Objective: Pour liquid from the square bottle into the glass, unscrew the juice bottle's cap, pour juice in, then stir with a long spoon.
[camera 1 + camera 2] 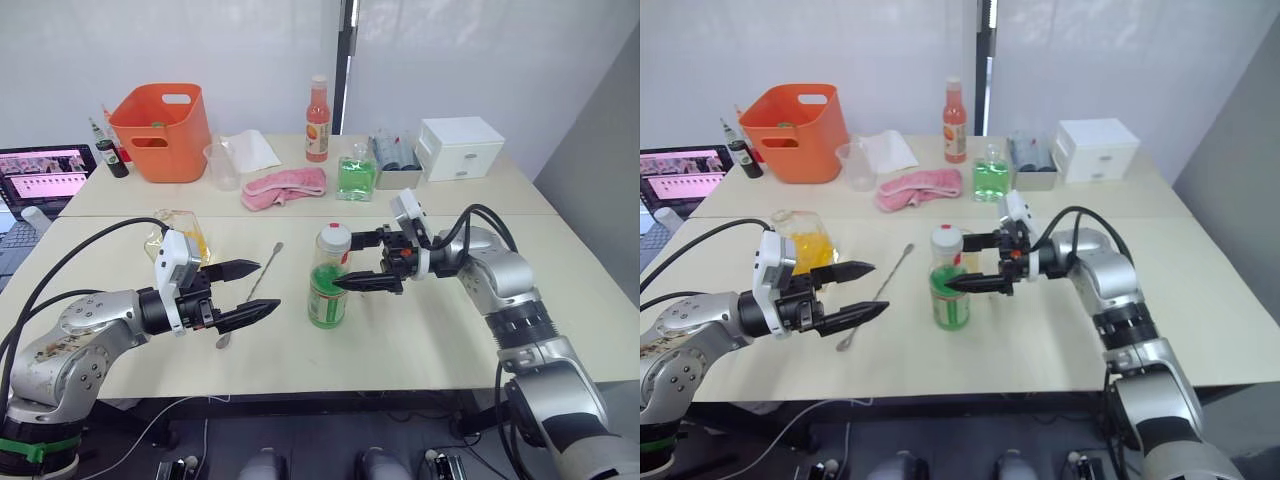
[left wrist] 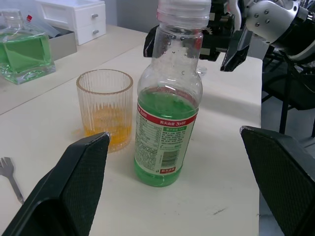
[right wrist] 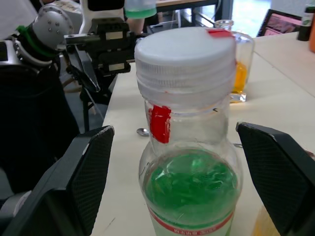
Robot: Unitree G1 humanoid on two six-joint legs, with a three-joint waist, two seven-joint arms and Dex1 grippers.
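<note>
The juice bottle (image 1: pixel 327 290) stands upright mid-table, its green drink filling the lower half and the white cap (image 3: pixel 184 51) on. Just behind it stands the glass (image 2: pixel 105 108), with a little yellow-orange liquid at the bottom. My right gripper (image 1: pixel 345 263) is open, one finger on each side of the bottle's neck, not touching it. My left gripper (image 1: pixel 262 290) is open and empty, a short way left of the bottle. The long spoon (image 1: pixel 255 285) lies flat on the table under the left fingers. The square bottle (image 1: pixel 180 235) stands behind the left wrist.
At the back are an orange basket (image 1: pixel 160 130), a cloudy plastic cup (image 1: pixel 222 165), a pink cloth (image 1: pixel 285 185), a tall orange-red bottle (image 1: pixel 318 120), a square bottle with green contents (image 1: pixel 355 175) and a white drawer box (image 1: pixel 460 147). A laptop (image 1: pixel 40 175) sits far left.
</note>
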